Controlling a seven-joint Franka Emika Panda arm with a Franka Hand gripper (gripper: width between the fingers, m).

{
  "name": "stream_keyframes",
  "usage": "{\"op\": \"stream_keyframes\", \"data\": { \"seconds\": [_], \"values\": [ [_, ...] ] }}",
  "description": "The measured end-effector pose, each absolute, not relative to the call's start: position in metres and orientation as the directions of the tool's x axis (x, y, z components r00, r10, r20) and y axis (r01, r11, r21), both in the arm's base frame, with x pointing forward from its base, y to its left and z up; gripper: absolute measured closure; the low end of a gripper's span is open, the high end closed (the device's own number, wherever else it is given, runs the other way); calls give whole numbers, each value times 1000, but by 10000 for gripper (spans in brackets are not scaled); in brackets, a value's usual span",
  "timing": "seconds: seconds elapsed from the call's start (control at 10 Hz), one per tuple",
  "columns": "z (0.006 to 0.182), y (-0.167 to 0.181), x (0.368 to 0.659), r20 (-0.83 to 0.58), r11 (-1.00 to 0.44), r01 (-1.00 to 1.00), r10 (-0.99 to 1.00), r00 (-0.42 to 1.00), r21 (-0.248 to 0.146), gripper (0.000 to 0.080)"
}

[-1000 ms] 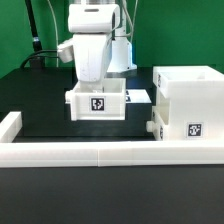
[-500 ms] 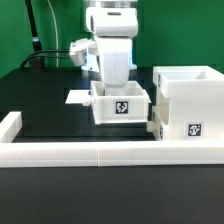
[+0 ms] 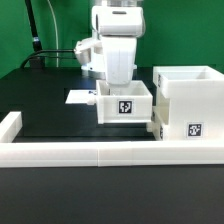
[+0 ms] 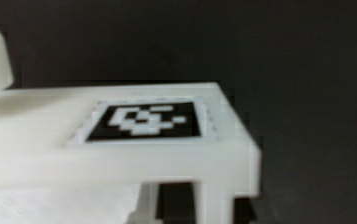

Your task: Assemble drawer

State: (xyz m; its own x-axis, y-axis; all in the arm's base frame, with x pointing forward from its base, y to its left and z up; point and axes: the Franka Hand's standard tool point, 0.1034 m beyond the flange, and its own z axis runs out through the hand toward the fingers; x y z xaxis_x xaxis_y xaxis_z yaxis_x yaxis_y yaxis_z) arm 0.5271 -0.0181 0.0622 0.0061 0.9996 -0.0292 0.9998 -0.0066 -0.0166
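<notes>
Carried rightward across the exterior view since the earlier frames, the small white plastic tagged tray (image 3: 125, 103) is now held just beside the tall white boxy housing (image 3: 188, 105), above the black worktop (image 3: 45, 105). The jaws appear pinched on its far wall, though the contact is hidden. The insertion step is judged in hand; alignment with a housing opening is called for next.

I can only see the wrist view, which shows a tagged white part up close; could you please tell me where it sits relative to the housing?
Observer: The tray is under the arm, just to the exterior view's left of the housing; I cannot tell whether they touch.
Operator: Thank you. Which way does its tagged face point?
Observer: Toward the exterior camera, like the housing's tag.
Operator: What lies in front of it?
Observer: The long border wall runs along the front, lower than the tray.
</notes>
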Motion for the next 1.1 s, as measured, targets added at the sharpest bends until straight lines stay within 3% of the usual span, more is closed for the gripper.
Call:
{"op": "stream_keyframes", "data": {
  "seconds": [0.3,1.1],
  "values": [
    [63,0,528,-20,-24,1000,1000,24,-13,758],
    [59,0,528,-19,-26,999,999,25,-19,758]
  ]
}}
